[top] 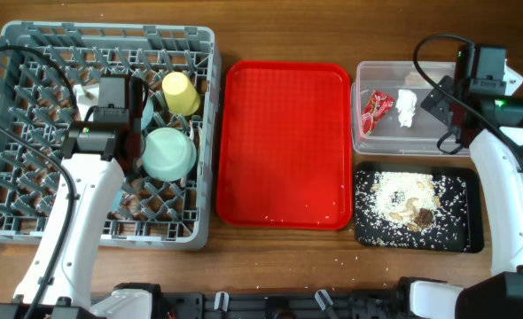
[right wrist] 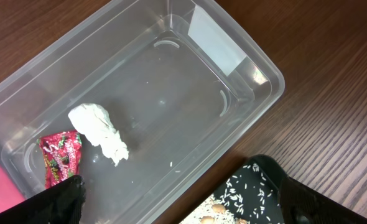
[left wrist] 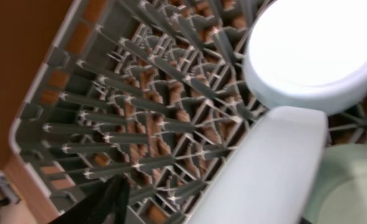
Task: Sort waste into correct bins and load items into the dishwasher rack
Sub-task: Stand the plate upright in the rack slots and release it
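Note:
The grey dishwasher rack holds the yellow cup, the upturned pale green bowl and the light blue plate standing on edge. My left gripper is inside the rack beside the plate. In the left wrist view the plate crosses the frame, and one black finger stands apart from it over the rack pegs. A pale round bowl lies beyond. My right gripper is open and empty over the clear tub, which holds the tissue and the red wrapper.
The flat red tray lies between the rack and the bins, with nothing on it. The black tray in front of the tub holds the rice scraps. No loose grains lie on the wooden table.

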Available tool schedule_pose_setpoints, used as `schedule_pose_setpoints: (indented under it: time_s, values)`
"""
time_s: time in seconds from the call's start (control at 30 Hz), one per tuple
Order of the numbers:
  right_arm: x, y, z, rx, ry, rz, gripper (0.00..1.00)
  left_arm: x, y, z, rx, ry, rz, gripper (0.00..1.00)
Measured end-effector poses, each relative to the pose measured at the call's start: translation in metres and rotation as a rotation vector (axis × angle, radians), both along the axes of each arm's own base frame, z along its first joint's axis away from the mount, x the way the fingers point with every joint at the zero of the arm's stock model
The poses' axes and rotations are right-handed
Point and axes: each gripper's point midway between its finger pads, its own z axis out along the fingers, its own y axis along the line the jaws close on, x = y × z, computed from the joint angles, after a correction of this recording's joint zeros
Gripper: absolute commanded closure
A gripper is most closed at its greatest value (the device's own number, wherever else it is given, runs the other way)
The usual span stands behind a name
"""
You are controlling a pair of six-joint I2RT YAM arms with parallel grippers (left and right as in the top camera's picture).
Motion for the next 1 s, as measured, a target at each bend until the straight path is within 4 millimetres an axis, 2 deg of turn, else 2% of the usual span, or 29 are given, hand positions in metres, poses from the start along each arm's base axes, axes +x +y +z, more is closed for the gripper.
schedule_pose_setpoints:
  time_s: [0.17,0.37,0.47,0.6,0.67,0.87,0.9,0.97,1.0]
  values:
    - [0.000,0.000,0.000,0.000,0.000,0.000,0.00,0.002,-0.011,-0.005,-0.071,-0.002,-0.027,0.37]
    - [0.000,0.000,0.000,0.000,0.000,0.000,0.00,0.003,-0.013,-0.005,-0.101,-0.024,-0.008,0.41]
    - [0.000,0.000,0.000,0.000,0.000,0.000,0.00,0.007,-0.013,-0.008,-0.106,-0.062,-0.004,0.38]
    - [0.000,0.000,0.000,0.000,0.000,0.000,0.00,0.006,-0.015,-0.011,-0.121,-0.062,-0.010,0.38]
    - [0.000,0.000,0.000,0.000,0.000,0.000,0.00,0.006,-0.016,-0.011,-0.123,-0.065,-0.011,0.34]
    - [0.000,0.000,0.000,0.000,0.000,0.000,0.00,0.006,-0.016,-0.015,-0.129,-0.067,-0.008,0.34]
    - [0.000,0.000,0.000,0.000,0.000,0.000,0.00,0.004,-0.016,-0.018,-0.129,-0.065,-0.007,0.32]
    - [0.000,0.000,0.000,0.000,0.000,0.000,0.00,0.000,-0.015,-0.025,-0.126,-0.050,-0.005,0.17]
    - [0.000,0.000,0.000,0.000,0.000,0.000,0.00,-0.001,-0.015,-0.026,-0.127,-0.049,-0.002,0.16]
